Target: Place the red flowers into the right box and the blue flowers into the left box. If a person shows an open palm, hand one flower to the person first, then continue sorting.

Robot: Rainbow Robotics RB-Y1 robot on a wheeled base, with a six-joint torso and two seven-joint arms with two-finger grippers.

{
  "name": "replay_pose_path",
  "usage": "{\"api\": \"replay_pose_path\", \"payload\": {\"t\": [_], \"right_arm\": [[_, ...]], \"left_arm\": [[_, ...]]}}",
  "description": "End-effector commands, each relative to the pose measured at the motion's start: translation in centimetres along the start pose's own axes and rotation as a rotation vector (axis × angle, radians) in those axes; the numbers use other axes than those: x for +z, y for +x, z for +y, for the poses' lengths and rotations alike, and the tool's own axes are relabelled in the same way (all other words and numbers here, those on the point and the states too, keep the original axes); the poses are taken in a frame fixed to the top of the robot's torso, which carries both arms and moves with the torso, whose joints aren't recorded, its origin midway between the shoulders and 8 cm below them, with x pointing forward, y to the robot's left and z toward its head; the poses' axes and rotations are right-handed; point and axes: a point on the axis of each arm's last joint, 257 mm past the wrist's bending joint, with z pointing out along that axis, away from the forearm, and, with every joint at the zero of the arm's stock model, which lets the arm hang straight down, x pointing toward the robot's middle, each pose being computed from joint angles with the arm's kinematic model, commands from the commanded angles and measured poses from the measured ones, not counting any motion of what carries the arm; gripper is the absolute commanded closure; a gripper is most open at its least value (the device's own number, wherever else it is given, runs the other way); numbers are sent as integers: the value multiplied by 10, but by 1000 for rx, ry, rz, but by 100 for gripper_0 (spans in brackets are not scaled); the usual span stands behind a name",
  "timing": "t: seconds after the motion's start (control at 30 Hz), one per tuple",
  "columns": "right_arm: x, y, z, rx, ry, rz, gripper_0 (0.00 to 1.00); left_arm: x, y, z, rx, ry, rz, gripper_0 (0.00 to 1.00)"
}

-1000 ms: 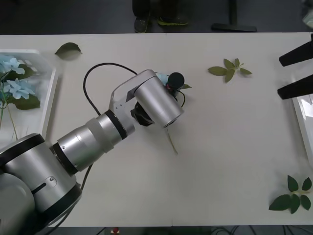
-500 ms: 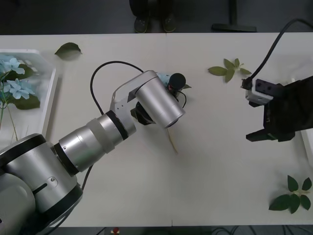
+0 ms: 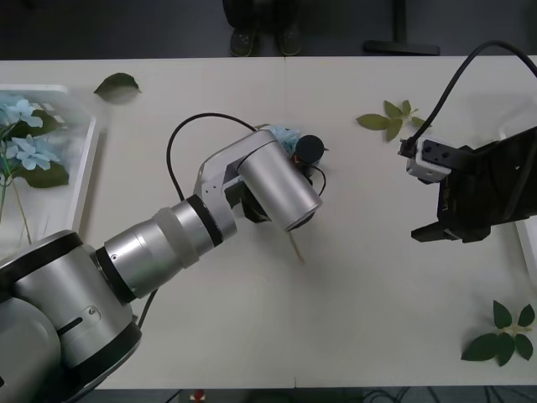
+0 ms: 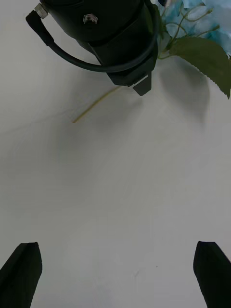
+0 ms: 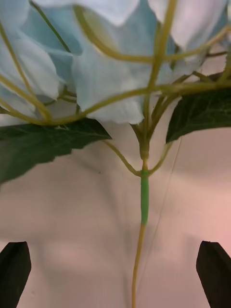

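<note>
Step in hand, by my read: picking a blue flower point(image 5: 115, 57) off the counter point(image 3: 377, 277) for the left box point(image 3: 88, 159). Left tool point(image 5: 115, 276) sits directly over it near counter centre, fingers point(image 5: 14, 274) spread wide at both sides of the stem point(image 5: 143, 202), which runs between them untouched — no grip yet. In the front view the pale head pokes out at 12 o'clock of the silver wrist, and the stem tip shows at 6 o'clock.

Next move calls for a short descent and a close on the stem just under the head, then a carry toward 9 o'clock to the left box, where two blue clusters already lie. The stem is thin, so it could slip out if the fingers close off-centre.

Left arm pose: reaches from the 7 o'clock corner diagonally up to centre, wrist bent over so the tool points down at the counter, cable looping at 11 o'clock of the wrist.

Right tool point(image 4: 115, 274) hovers at 3 o'clock over bare counter, fingers wide apart, empty, its camera looking across at the left wrist and the flower. Right box point(image 3: 527, 214) edge sits just beyond it. Loose leaf sprigs point(image 3: 393, 117) lie at 1 and 5 o'clock — not targets.
</note>
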Motion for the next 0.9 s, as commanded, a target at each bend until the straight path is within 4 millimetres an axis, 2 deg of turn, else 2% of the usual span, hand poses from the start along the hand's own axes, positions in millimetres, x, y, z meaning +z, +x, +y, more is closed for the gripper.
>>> {"api": "replay_pose_path", "payload": {"t": [0.03, 0.33, 0.9], "right_arm": [[-10, -10, -8, -46, 36, -15, 9], [-10, -10, -8, -46, 36, -15, 9], [-10, -10, -8, -46, 36, -15, 9]], "left_arm": [[-13, 1, -24, 47, 45, 8, 0], [-12, 7, 0, 64, -43, 35, 0], [0, 19, 13, 118, -88, 39, 0]]}}
